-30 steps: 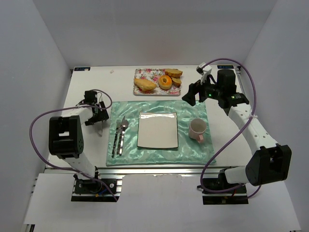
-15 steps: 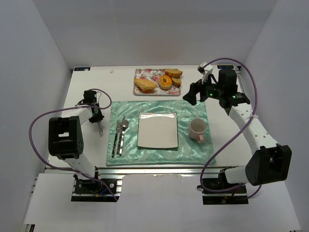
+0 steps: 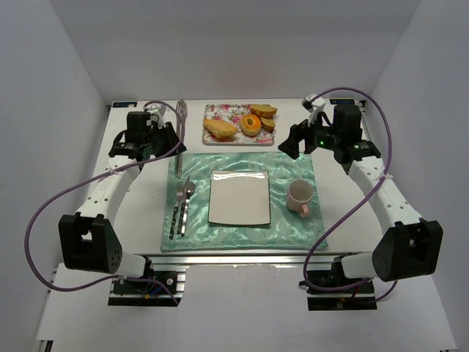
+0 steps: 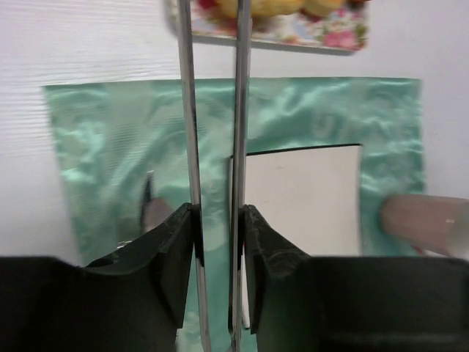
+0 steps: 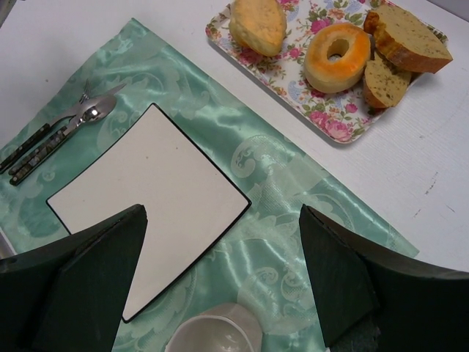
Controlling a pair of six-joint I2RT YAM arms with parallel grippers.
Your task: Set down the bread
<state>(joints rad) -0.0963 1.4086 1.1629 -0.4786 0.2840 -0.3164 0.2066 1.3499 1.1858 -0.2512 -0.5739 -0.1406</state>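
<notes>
Tabletop (image 3: 146, 205) of white board is carrying a wavy green satin placemat (image 3: 293, 227), with a floral rectangular tray (image 3: 220, 111) lying behind it. Near that tray the right end effector (image 5: 222, 216) is hovering with jaws wide apart, while the left end effector (image 4: 218, 216) is clamping thin silver tongs (image 4: 185, 110). On the tray, the golden-orange ring-shaped bread (image 3: 250, 124) is sitting between other baked pieces.

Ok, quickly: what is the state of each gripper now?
Left gripper: shut on metal tongs.
Right gripper: open, empty.

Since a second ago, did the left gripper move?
Yes: the left gripper, holding metal tongs, went from beside the green mat's left edge up toward the flowered tray.
</notes>
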